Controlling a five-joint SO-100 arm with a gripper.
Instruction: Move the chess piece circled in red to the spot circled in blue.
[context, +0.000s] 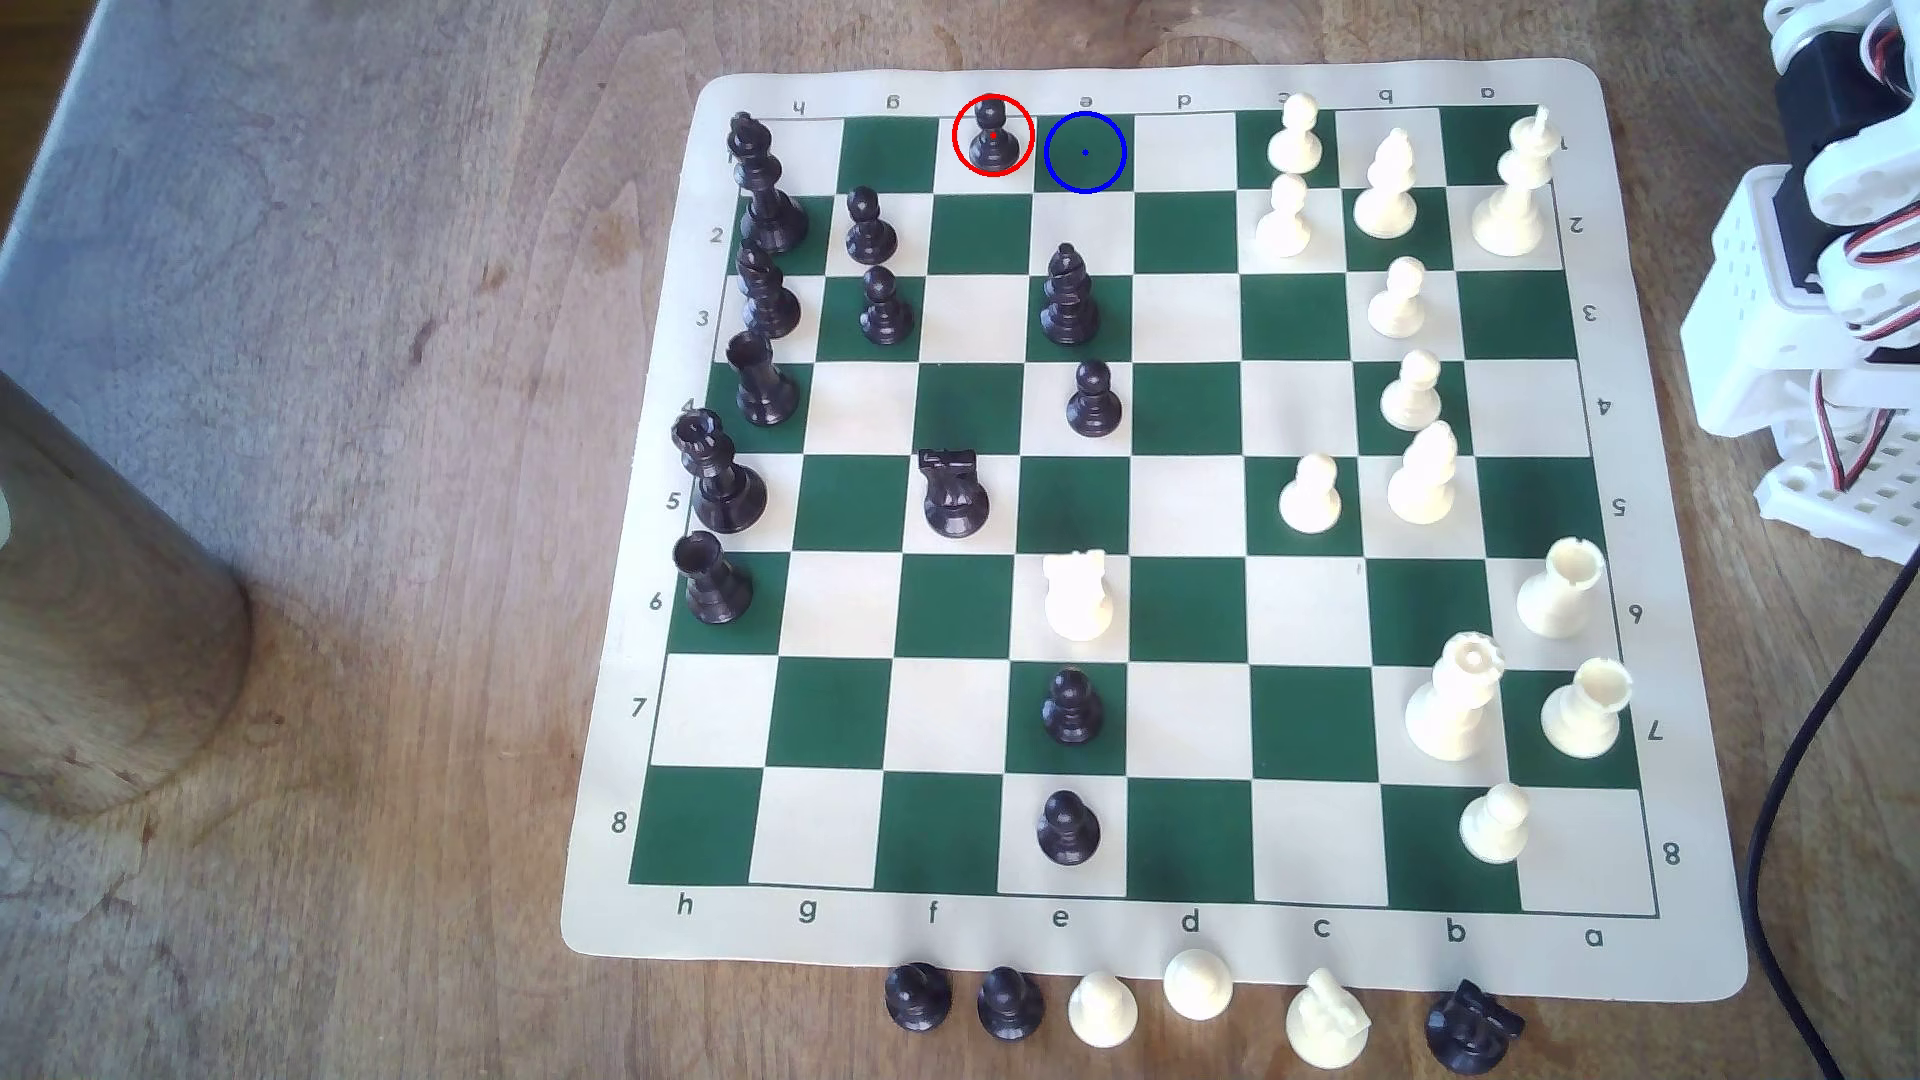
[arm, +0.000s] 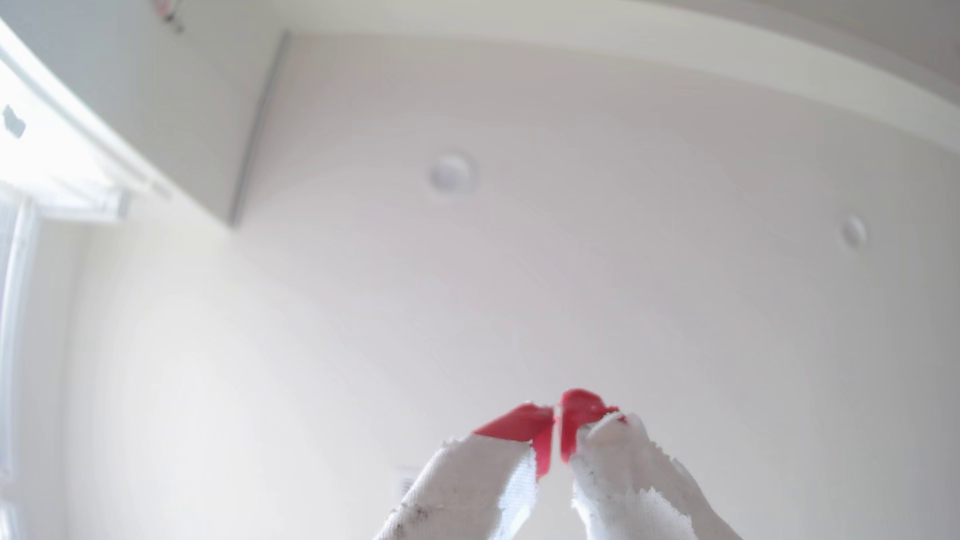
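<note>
Black pawn upright on red-ringed cream square in board's far row, blue-ringed green spot just beside it toward exterior view's right, arm folded off board's right edge, gripper aimed at ceiling, red tips pressed together, holding nothing.

The chess mat is showing letters h to a along its near border, the same letters upside down along its far border, and numbers 2 to 8 down both side borders.
</note>
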